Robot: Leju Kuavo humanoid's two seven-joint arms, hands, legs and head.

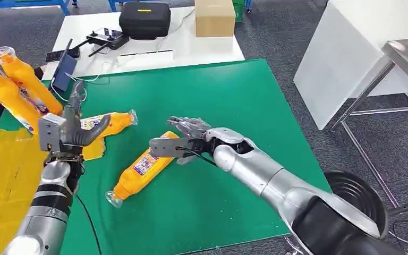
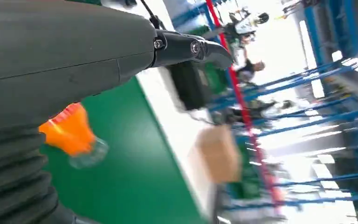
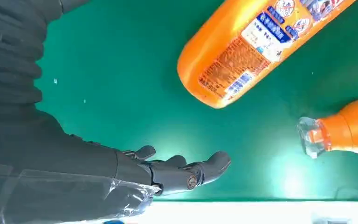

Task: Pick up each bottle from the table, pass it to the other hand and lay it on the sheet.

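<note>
R hand: fingers spread apart, extended, nothing in them; hovers over green mat just beside base end of the middle bottle, not touching as far as right wrist view shows; L hand: fingers pointing up, thumb stuck out sideways toward the bottle by it; looks apart and holding nothing, but contact w/ that bottle can't be told.

Middle bottle: orange, lying on its side on mat, clear cap toward robot, label up; second bottle lies on mat just behind L hand, cap pointing toward R side; its neck and cap also seen in left wrist view and right wrist view; two more orange bottles at far L edge, tilted, caps up, side by side, above yellow sheet; sheet lies over L part of mat.

Beyond mat: white table w/ black case, cardboard box, controller, tablet w/ cables.
</note>
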